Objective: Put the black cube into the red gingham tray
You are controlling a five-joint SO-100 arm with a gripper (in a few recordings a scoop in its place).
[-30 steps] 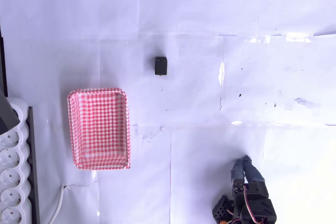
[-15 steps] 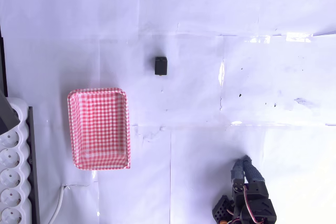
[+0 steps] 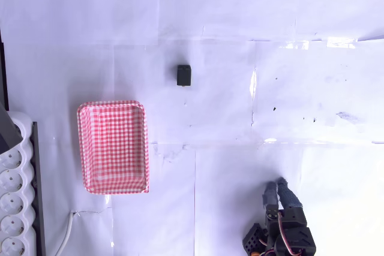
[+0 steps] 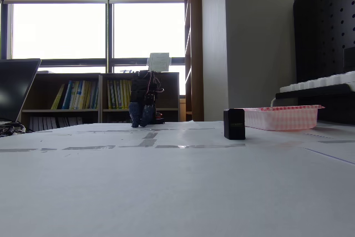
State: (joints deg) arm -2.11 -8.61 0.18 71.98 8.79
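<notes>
Overhead view, left to right. A white power strip (image 3: 13,208) runs along the left edge, with a white cable (image 3: 65,238) just beside its lower end. The tray (image 3: 113,146) lies flat on the white table (image 3: 228,16), long side running up the picture, nothing inside it. The cube (image 3: 183,75) stands on the bare table, above and to the right of the tray, apart from it (a clear strip of table shows between them). The gripper (image 3: 278,191) sits at lower right, well apart from both, its blue-grey fingers (image 3: 288,195) pointing up the picture with a narrow gap between the tips, holding nothing.

Fixed view, low across the tabletop, left to right. A laptop (image 4: 15,90) at the left edge. The gripper (image 4: 140,116) at the far side, fingers down near the surface; I cannot tell its opening here (too small, backlit). The cube (image 4: 234,124) is upright on the table, nearer the camera. The tray (image 4: 280,117) is to its right.
</notes>
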